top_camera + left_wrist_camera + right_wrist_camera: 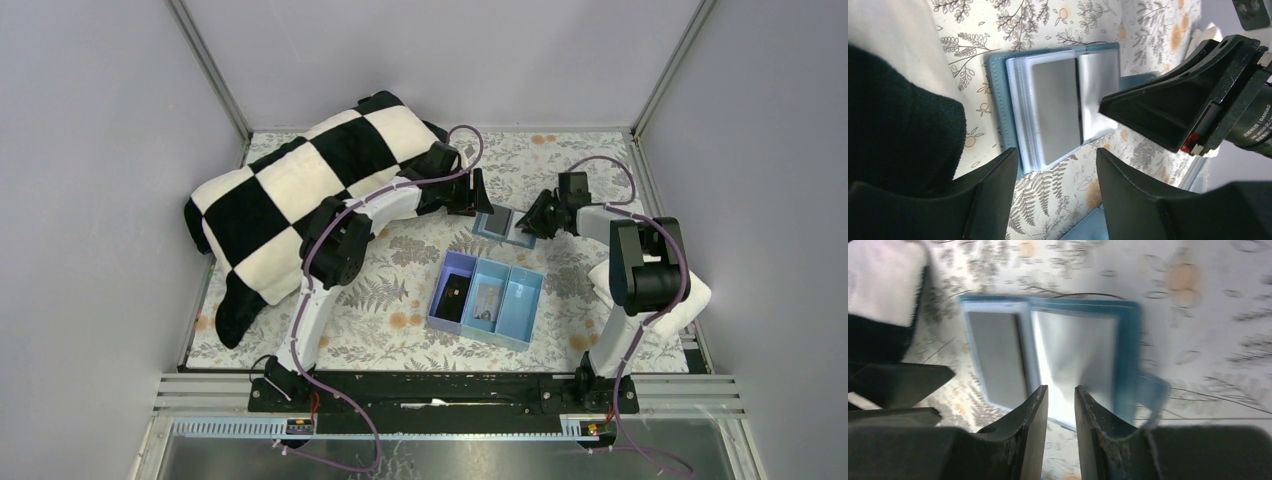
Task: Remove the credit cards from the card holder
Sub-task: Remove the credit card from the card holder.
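Note:
The blue card holder (503,225) lies open on the floral table between my two grippers. In the left wrist view its blue edge (996,95) frames clear sleeves, and a grey credit card (1055,110) sits in the left panel. The right panel shows only a shiny clear sleeve (1098,85). My left gripper (1057,160) is open and empty, just short of the holder's near edge. My right gripper (1060,392) hovers over the holder's (1130,340) right panel, jaws a narrow gap apart with nothing between them. The grey card also shows in the right wrist view (995,355).
A light-blue three-compartment tray (487,298) with small items stands just in front of the holder. A black-and-white checkered blanket (300,190) fills the back left. A white cloth (690,295) lies by the right arm. Walls enclose the table.

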Controlling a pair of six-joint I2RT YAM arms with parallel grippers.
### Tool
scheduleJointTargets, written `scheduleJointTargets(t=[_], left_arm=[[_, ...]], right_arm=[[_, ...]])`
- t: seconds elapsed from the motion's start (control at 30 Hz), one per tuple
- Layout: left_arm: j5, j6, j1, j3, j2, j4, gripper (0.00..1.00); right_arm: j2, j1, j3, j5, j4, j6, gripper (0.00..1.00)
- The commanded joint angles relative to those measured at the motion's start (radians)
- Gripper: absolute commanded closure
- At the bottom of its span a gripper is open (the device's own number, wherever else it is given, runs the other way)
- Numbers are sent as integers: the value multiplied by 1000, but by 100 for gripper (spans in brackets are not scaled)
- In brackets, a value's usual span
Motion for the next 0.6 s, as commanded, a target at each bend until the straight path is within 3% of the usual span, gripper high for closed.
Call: scheduleJointTargets(t=[0.0, 0.23, 0.57], left_arm=[[-74, 47, -16, 38, 2, -8, 38], [-124, 22, -27, 7, -8, 60, 49], [-120, 8, -48, -14, -31, 127, 50]], right_arm=[[-39, -58, -52, 46, 1, -36, 67], [-14, -63, -57, -10, 26, -17, 69], [-86, -56, -82, -110, 172, 62, 69]])
